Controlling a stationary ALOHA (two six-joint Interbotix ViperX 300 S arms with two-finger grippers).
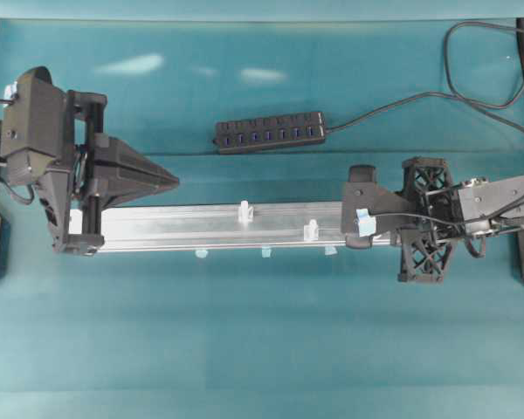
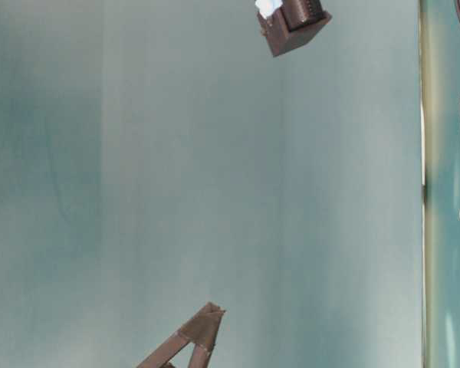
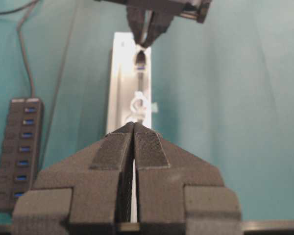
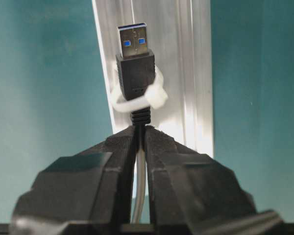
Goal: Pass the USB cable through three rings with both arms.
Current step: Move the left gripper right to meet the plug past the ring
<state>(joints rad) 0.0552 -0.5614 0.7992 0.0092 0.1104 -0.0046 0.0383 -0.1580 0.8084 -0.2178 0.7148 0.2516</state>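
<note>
The right gripper [image 4: 139,129] was clenched on the USB cable [image 4: 135,73] just behind the plug, whose body sat inside the first ring [image 4: 152,95], metal tip already poking out the far side. That ring stood at the right end of the silver rail [image 1: 183,229]. Two more rings waited to the left along the rail, one near the middle [image 1: 312,230] and one further left [image 1: 244,210], both apparently unthreaded, though they were small in the overhead view. The left gripper [image 3: 134,128] hung over the rail's left end, jaws pressed together and holding nothing. A black hub [image 1: 269,133] lay beyond the rail, apart from the work. Judged: one ring entered, two left; the left arm had yet to take the plug.
</note>
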